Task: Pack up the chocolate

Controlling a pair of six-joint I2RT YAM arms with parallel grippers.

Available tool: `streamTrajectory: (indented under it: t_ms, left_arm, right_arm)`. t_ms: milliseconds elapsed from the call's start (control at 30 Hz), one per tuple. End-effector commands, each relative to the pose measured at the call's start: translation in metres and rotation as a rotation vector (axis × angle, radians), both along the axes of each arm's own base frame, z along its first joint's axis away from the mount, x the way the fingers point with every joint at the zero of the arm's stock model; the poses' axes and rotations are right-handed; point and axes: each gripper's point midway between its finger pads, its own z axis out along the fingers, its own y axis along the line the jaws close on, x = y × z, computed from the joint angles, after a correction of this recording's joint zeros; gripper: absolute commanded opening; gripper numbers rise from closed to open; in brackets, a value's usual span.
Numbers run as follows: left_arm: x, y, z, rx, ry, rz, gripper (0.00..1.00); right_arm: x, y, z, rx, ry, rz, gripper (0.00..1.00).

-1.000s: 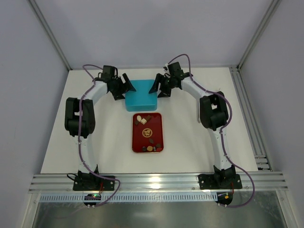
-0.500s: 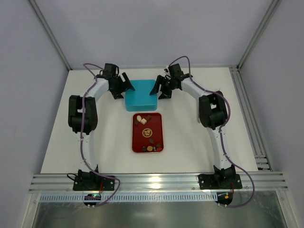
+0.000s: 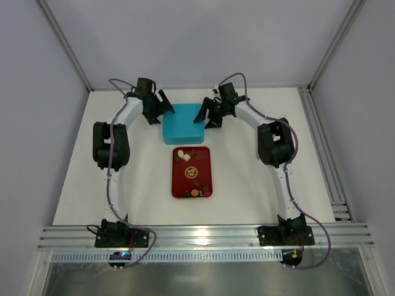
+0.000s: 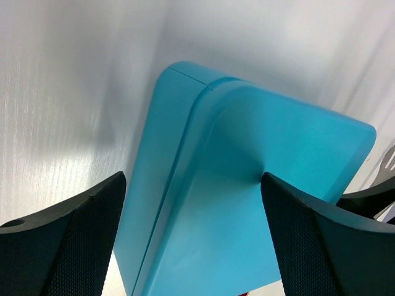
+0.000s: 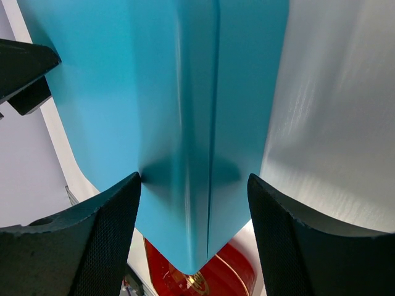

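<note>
Moving along the left edge of the rounded teal plastic box (image 3: 183,123), the left gripper (image 3: 162,106) now sits a little farther toward the rear of the white table (image 3: 259,185) than a second ago, its jaws spread wide and closed on nothing. The right gripper (image 3: 206,115), only partly open and empty, has barely shifted at the box's opposite edge. The box has not moved, and the small brown, tan and cream chocolates (image 3: 184,155) lie in the glossy red rectangular tray (image 3: 180,179) just in front of it, so packing appears yet to begin. Both wrist views are filled by teal plastic with a seam running along it; whether that marks a lid cannot be told, nor what is inside. Only a corner of the tray shows past the right fingers (image 5: 296,240)
</note>
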Motion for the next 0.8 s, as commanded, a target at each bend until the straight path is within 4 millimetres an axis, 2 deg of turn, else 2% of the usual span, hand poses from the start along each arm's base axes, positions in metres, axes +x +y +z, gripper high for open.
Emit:
streamTrajectory:
  t_ms: [0, 333, 500, 767]
  left_arm:
    - [-0.008, 0.018, -0.029, 0.093, 0.094, 0.049, 0.87]
    - [-0.009, 0.018, -0.045, 0.129, 0.127, 0.052, 0.84]
    - [-0.011, 0.009, -0.045, 0.119, 0.126, 0.028, 0.82]
    - [-0.021, -0.011, -0.040, 0.114, 0.124, -0.018, 0.78]
  right_arm:
    - [0.009, 0.001, 0.001, 0.004, -0.018, -0.012, 0.71]
    - [0.015, 0.000, 0.004, 0.038, -0.039, -0.036, 0.71]
    - [0.018, 0.002, 0.013, 0.069, -0.071, -0.036, 0.70]
    - [0.009, 0.001, 0.030, 0.102, -0.102, -0.031, 0.62]
